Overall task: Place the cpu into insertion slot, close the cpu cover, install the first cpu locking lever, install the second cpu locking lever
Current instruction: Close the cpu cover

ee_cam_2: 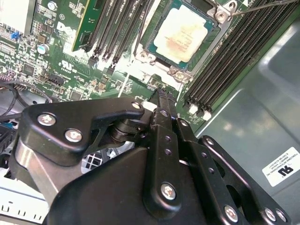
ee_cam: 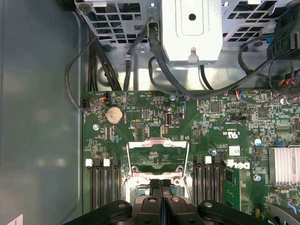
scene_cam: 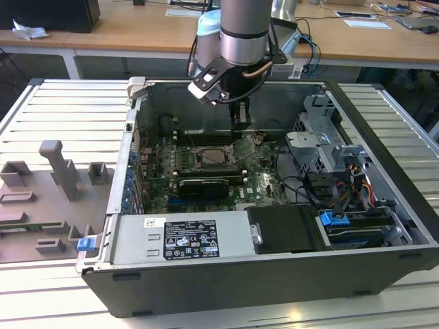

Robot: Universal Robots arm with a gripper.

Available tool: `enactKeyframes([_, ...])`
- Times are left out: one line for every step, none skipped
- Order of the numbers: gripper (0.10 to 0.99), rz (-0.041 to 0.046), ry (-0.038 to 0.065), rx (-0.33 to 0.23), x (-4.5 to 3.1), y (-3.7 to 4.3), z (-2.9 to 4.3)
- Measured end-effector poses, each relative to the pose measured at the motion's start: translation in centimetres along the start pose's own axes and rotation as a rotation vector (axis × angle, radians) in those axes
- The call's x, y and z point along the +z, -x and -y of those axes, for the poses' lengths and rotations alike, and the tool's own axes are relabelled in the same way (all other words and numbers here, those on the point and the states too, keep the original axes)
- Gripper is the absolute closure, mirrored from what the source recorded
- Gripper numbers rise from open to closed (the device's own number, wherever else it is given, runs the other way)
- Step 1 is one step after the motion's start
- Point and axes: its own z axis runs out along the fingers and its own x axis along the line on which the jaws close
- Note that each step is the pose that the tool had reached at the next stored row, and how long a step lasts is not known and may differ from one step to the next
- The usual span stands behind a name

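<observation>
One cpu (ee_cam_2: 183,33) lies seated in the insertion slot (ee_cam_2: 216,32). In the exterior view, the cpu cover (scene_cam: 248,147) stands raised at the slot's 3 o'clock. Jaws pressed together, empty. Closing likely needs a square push on the cover's free edge.

A ribbed metal table (scene_cam: 68,116) carries the open computer case (scene_cam: 240,291) (lying sideways) and grey fixtures (scene_cam: 60,168)

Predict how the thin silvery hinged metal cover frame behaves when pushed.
The silvery metal cpu cover stands raised on one hinged edge, so it probably pivots rather than slides. Thin, with a big cut-out: likely light, slightly springy.
</observation>
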Motion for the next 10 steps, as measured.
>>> enactKeyframes([0.980, 0.0000, 0.000, 0.000, 0.00, 0.00, -0.02])
enactKeyframes([0.980, 0.0000, 0.000, 0.000, 0.00, 0.00, -0.05])
enactKeyframes([0.980, 0.0000, 0.000, 0.000, 0.00, 0.00, -0.07])
enactKeyframes([0.980, 0.0001, 0.000, 0.000, 0.00, 0.00, -0.09])
enactKeyframes([0.980, 0.0000, 0.000, 0.000, 0.00, 0.00, -0.11])
enactKeyframes([0.980, 0.0000, 0.000, 0.000, 0.00, 0.00, -0.16])
enactKeyframes([0.980, 0.0000, 0.000, 0.000, 0.01, 0.00, -0.20])
enactKeyframes([0.980, 0.0001, 0.000, 0.000, 0.01, 0.00, -0.24])
enactKeyframes([0.980, 0.0001, 0.000, 0.000, 0.01, 0.00, -0.28])
enactKeyframes([0.980, 0.0001, 0.000, 0.000, 0.01, -0.01, -0.35])
